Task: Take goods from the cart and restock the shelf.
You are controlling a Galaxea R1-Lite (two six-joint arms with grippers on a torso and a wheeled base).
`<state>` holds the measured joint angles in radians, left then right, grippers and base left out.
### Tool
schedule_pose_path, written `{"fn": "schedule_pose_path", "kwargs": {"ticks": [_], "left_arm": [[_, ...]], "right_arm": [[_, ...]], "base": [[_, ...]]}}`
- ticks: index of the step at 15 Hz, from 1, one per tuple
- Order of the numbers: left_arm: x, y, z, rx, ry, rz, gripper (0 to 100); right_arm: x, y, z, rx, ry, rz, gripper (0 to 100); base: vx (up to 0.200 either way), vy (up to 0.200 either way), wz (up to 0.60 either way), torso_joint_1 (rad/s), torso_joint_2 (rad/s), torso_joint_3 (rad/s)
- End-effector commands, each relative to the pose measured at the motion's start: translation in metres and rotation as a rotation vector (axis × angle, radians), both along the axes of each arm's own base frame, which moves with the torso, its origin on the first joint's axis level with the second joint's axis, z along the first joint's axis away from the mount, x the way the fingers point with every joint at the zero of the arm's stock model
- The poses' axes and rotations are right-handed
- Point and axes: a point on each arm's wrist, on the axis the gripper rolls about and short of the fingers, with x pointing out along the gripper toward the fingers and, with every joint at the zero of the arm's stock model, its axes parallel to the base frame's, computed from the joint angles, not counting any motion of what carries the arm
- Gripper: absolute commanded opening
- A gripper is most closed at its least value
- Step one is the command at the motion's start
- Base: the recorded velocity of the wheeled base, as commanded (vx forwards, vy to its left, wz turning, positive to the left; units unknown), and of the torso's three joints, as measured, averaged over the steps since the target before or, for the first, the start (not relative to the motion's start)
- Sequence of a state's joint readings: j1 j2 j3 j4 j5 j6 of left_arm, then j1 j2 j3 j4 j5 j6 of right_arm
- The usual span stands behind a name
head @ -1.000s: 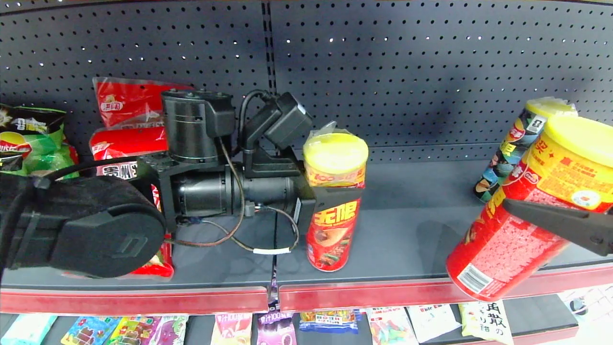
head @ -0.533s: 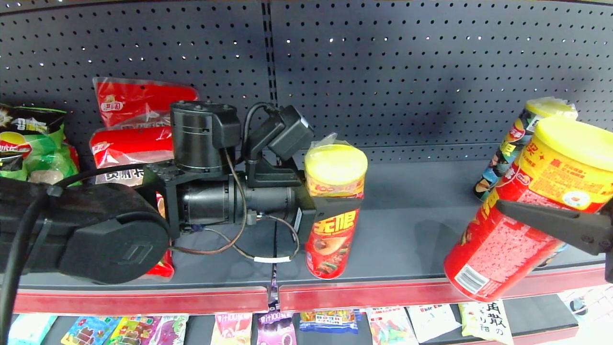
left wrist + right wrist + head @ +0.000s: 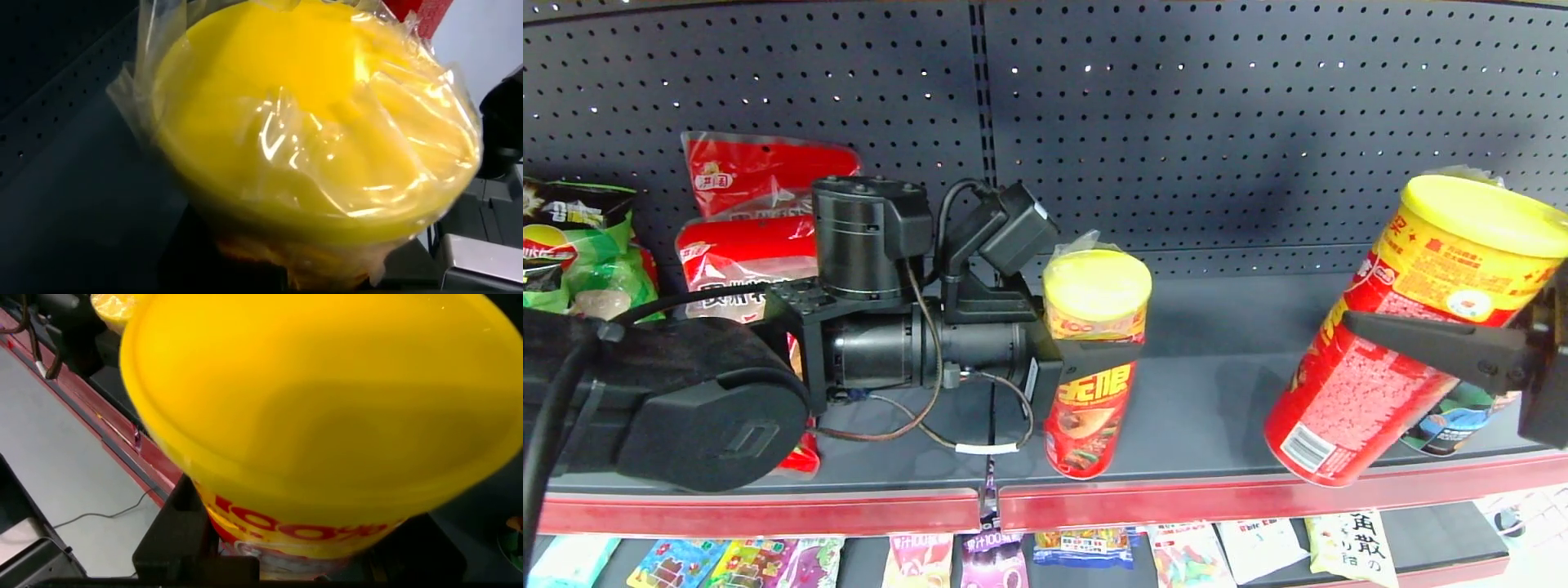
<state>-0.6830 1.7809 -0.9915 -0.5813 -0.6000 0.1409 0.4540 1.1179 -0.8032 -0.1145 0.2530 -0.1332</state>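
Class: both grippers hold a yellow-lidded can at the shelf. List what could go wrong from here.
1. The large can hangs tilted in the right gripper, its base over the shelf's red lip; set down so, it may tip off.
2. Pushed back, it could knock the patterned can just behind it.
3. The small can in the left gripper stands close to the lip; a nudge on release might topple it.

A tilted red can (image 3: 1347, 408) hides most of a dark illustrated can (image 3: 1454, 420) at the shelf's (image 3: 1217, 367) right. The left arm (image 3: 686, 400) partly covers red snack bags (image 3: 752, 175).
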Motion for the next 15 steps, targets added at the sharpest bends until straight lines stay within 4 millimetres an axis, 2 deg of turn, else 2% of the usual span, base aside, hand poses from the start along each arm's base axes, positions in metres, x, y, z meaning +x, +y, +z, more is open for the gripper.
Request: {"fn": "schedule_pose_path", "kwargs": {"ticks": [1,2,5,9,13,15], "left_arm": [[-0.002,-0.001,0.001,-0.003,-0.001,-0.001,0],[-0.002,-0.001,0.0,0.0,0.0,-0.001,100],[-0.003,0.0,-0.002,0.004,0.005,0.004,100],[-0.003,0.002,-0.004,0.016,0.007,0.046,100],[-0.016,0.015,-0.009,0.05,0.019,0.117,100],[-0.017,0.017,-0.01,0.053,0.016,0.13,100]], "right_arm": [[0.013,0.007,-0.001,-0.007,0.014,0.0,0],[0.017,0.008,-0.001,-0.005,0.01,-0.001,0],[0.037,0.018,-0.004,-0.003,0.005,-0.001,0],[0.066,0.032,0.003,-0.004,0.004,0.0,0],[0.099,0.051,0.003,-0.013,0.015,0.009,0],[0.102,0.055,0.004,-0.012,0.014,0.016,0]], "base": [[0.0,0.0,0.0,0.0,0.0,0.0],[0.0,0.0,0.0,0.0,0.0,0.0],[0.0,0.0,0.0,0.0,0.0,0.0],[0.0,0.0,0.0,0.0,0.0,0.0],[0.0,0.0,0.0,0.0,0.0,0.0],[0.0,0.0,0.0,0.0,0.0,0.0]]}}
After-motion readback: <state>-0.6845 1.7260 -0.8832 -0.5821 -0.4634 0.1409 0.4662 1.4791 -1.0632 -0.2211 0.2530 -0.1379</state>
